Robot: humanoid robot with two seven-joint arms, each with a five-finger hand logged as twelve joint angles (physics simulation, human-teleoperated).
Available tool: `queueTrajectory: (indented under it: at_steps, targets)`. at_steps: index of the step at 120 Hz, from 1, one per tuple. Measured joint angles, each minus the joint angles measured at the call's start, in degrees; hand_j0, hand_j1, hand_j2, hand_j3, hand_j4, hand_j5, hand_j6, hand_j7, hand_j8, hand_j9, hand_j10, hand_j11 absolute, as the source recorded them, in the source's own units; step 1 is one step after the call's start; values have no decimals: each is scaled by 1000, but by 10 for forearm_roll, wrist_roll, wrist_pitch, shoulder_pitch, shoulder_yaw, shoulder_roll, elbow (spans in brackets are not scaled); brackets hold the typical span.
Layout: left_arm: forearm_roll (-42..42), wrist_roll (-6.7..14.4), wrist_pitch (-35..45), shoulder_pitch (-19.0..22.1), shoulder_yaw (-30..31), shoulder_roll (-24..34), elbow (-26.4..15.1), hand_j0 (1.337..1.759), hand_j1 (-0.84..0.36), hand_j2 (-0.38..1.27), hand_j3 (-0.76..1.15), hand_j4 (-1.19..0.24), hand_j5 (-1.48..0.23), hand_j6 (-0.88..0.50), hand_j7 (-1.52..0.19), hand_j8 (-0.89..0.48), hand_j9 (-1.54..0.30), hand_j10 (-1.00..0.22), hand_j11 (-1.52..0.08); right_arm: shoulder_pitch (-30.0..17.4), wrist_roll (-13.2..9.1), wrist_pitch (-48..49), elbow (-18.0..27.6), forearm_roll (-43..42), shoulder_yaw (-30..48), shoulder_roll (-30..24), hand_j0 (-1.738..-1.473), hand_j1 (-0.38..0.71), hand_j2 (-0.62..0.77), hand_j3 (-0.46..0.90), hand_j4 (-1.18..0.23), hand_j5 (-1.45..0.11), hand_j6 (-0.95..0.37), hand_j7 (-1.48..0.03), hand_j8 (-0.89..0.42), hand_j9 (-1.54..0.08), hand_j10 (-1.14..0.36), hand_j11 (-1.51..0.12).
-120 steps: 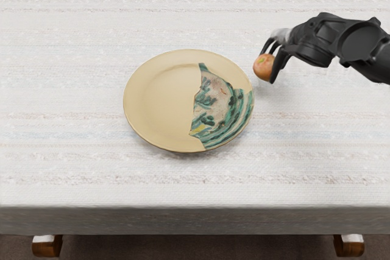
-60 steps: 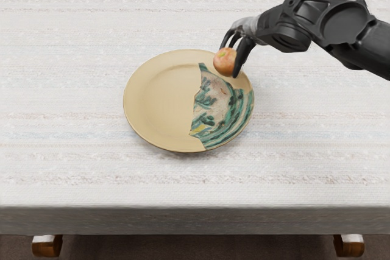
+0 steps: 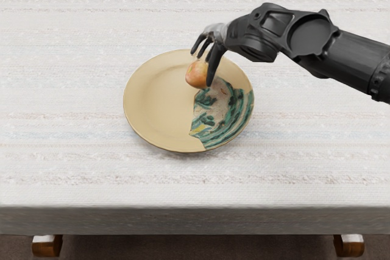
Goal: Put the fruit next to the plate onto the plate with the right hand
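Carry step near its end: right hand (image 3: 206, 50), fingers curled around the fruit (image 3: 196, 74), holds it above the plate (image 3: 155, 98) near centre; next move, by judgement, calls for lowering and releasing.

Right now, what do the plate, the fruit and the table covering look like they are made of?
The plate: likely glazed ceramic, smooth cream surface with a painted green pattern on one side. The fruit, held in the right hand: smooth orange-red skin with a little green, kind unclear. The table covering: seems woven cloth, matte off-white with faint stripes.
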Motion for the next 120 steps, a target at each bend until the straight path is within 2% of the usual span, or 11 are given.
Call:
queueTrajectory:
  at_steps: [13, 28, 50, 67, 74, 86, 94, 109, 114, 120]
  targets:
    - [0, 0, 0, 0, 0, 0, 0, 1658, 349, 0, 0, 0, 0, 1, 0, 1, 0, 0, 0, -3, 1, -21, 0, 0, 0, 6, -1658, -122, 185, 0, -214, -388, -181, -378, -199, -388, -287, -389]
    - [0, 0, 0, 0, 0, 0, 0, 1658, 349, 0, 0, 0, 0, 1, 0, 1, 0, 0, 0, -23, 1, -28, 12, 1, 29, -9, -1658, -213, 99, 0, -128, -225, -111, -220, -120, -225, -167, -226]
    - [0, 0, 0, 0, 0, 0, 0, 1658, 349, 0, 0, 0, 0, 1, 0, 1, 0, 0, 0, -69, 3, -29, 106, 0, 100, -107, -1658, -276, 38, 0, -68, -111, -61, -108, -65, -111, -83, -111]
    - [0, 0, 0, 0, 0, 0, 0, 1658, 349, 0, 0, 0, 0, 1, 0, 1, 0, 0, 0, -134, 21, 8, 188, -1, 187, -211, -1658, -297, 16, 0, -48, -73, -45, -71, -46, -72, -55, -73]
    - [0, 0, 0, 0, 0, 0, 0, 1658, 349, 0, 0, 0, 0, 1, 0, 1, 0, 0, 0, -170, 44, 46, 207, -1, 230, -251, -1658, -302, 11, 0, -43, -63, -41, -62, -42, -63, -49, -63]
    - [0, 0, 0, 0, 0, 0, 0, 1658, 349, 0, 0, 0, 0, 1, 0, 1, 0, 0, 0, -225, 99, 106, 238, 0, 294, -321, -1658, -308, 5, 0, -37, -53, -36, -52, -37, -53, -41, -53]
    - [0, 0, 0, 0, 0, 0, 0, 1658, 349, 0, 0, 0, 0, 1, 0, 1, 0, 0, 0, -258, 149, 155, 249, 0, 327, -360, -1658, -310, 2, 0, -35, -48, -34, -48, -34, -48, -37, -48]
    - [0, 0, 0, 0, 0, 0, 0, 1658, 349, 0, 0, 0, 0, 1, 0, 1, 0, 0, 0, -332, 258, 239, 255, 0, 381, -411, -1658, -313, -1, 0, -32, -42, -31, -42, -31, -42, -33, -42]
    - [0, 0, 0, 0, 0, 0, 0, 1658, 349, 0, 0, 0, 0, 1, 0, 1, 0, 0, 0, -356, 284, 252, 256, 0, 396, -420, -1658, -314, -1, 0, -31, -41, -31, -41, -31, -41, -32, -41]
    - [0, 0, 0, 0, 0, 0, 0, 1658, 349, 0, 0, 0, 0, 1, 0, 1, 0, 0, 0, -384, 305, 262, 256, 0, 414, -428, -1658, -315, -1, 0, -30, -40, -30, -40, -30, -40, -31, -40]
